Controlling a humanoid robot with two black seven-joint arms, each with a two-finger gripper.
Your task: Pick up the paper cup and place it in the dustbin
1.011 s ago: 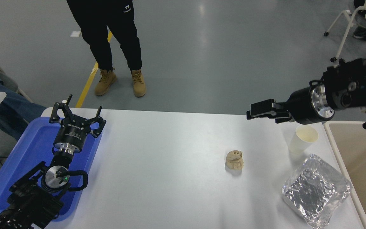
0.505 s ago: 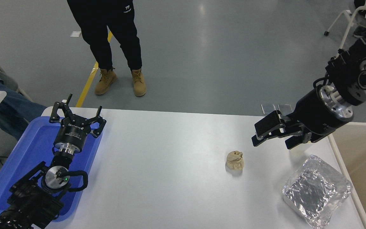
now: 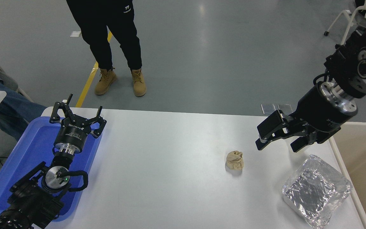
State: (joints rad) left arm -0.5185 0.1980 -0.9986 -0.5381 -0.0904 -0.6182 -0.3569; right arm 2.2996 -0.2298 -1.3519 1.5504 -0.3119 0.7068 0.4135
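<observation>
Right gripper (image 3: pixel 280 140) poised high over the white table (image 3: pixel 170 152), fingers spread wide, holding nothing.

The paper cup is hidden behind those fingers. Dustbin (image 3: pixel 361 149) just right; foil bag (image 3: pixel 316 190) below; tan paper ball (image 3: pixel 234 160) left. Left gripper (image 3: pixel 76 119) open over the blue tray (image 3: pixel 27 152).

A glossy grey floor (image 3: pixel 221 54) fills the room beyond the white counter (image 3: pixel 170 178), with pale streaks of overhead light reflected in it. A yellow floor line (image 3: pixel 89 82) runs diagonally past a standing person's tan boots (image 3: pixel 119 82). A white wheeled chair (image 3: pixel 348 22) stands at the far corner, above the right pincer (image 3: pixel 280 140).
</observation>
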